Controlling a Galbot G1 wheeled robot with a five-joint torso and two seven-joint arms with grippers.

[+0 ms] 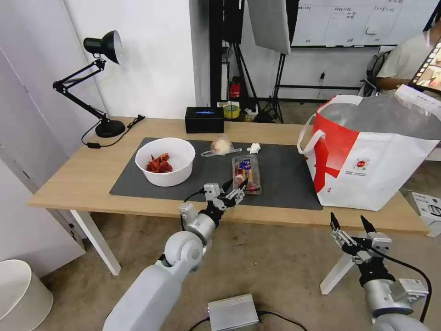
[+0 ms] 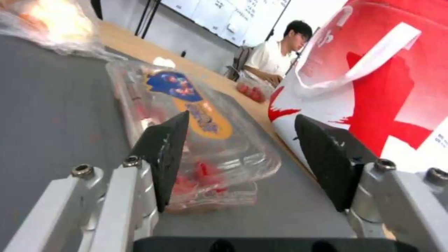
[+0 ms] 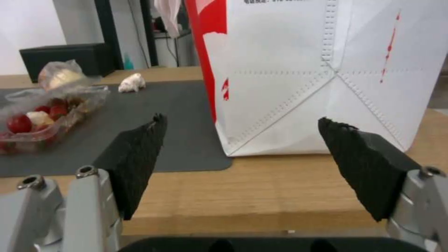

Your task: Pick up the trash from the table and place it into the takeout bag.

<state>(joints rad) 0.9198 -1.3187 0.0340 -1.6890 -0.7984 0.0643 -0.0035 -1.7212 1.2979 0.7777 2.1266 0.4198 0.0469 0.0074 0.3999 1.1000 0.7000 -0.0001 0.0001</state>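
A black lamp (image 1: pixel 98 82) stands at the table's (image 1: pixel 69 177) far left corner, its cord trailing on the wood. A dark grey mat (image 1: pixel 285 177) covers the middle of the tabletop. On the mat's left part sits the white bowl (image 1: pixel 165 161) with red shells inside. Behind the mat, near the far edge, is a black box (image 1: pixel 204 119).

Past the bowl, toward the mat's far edge, lies the clear bag (image 1: pixel 222 146) with a beige lump, and just beside it the small white tissue (image 1: pixel 253 148). Nearer the front edge, about mid-mat, lies the clamshell (image 1: pixel 246 174), clear plastic with a blue and yellow label and red fruits within.

The left gripper (image 1: pixel 233 189) reaches over the table's front edge to the clamshell's near end. Its fingers (image 2: pixel 166 154) are spread apart; in the left wrist view one black pad stands at the near end of the clamshell (image 2: pixel 205 140) and the other hangs over bare mat beside it, so the box is not clamped. Whether the pad touches the plastic cannot be told.

The takeout bag (image 1: pixel 376 170) stands upright at the table's right end, partly on the mat's right edge, mouth open with foil lining showing, a white handle (image 1: pixel 307 138) hanging on its red side.

The right gripper (image 1: pixel 350 224) hovers above and before the table's front edge, near the right corner, fingers (image 3: pixel 138 154) wide apart and holding nothing, facing the bag (image 3: pixel 317 77).
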